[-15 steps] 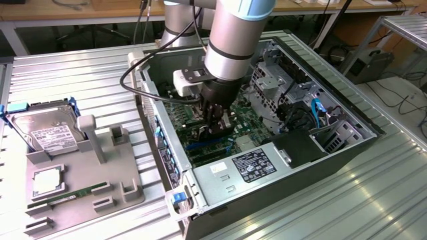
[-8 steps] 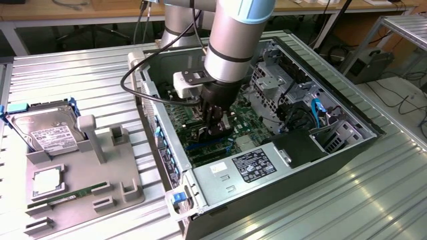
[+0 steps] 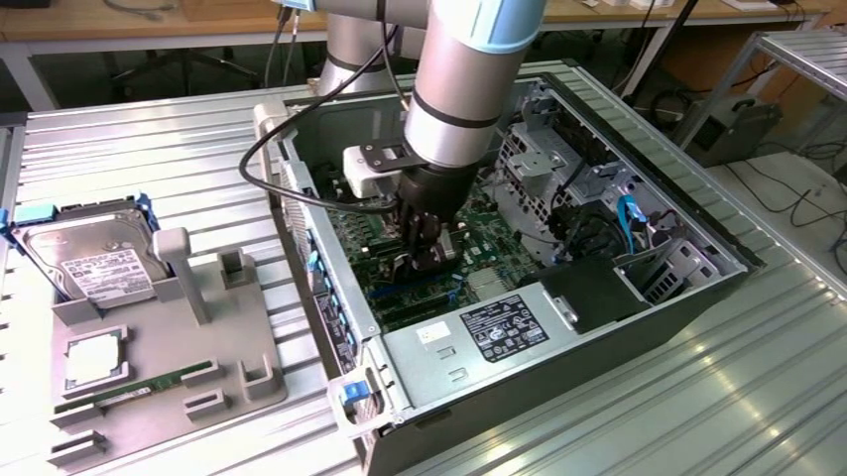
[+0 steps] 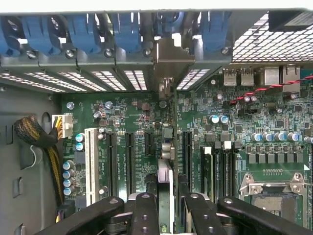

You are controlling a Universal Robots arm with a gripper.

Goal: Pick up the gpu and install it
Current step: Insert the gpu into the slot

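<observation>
We see the gpu (image 4: 167,161) edge-on between the fingers (image 4: 145,215) of the gripper (image 4: 166,210), which pinches it from both flat sides. The card stands on its edge directly below the gripper, inside the open computer case (image 3: 688,288), over the motherboard (image 4: 127,112). Its long axis runs along the expansion slots (image 4: 129,161), and its silver end bracket (image 4: 168,63) points toward the case's rear wall with the blue slot clips (image 4: 127,34). In the exterior view the gripper (image 3: 430,260) hangs low over the board, so we judge the card at or just above its slot.
</observation>
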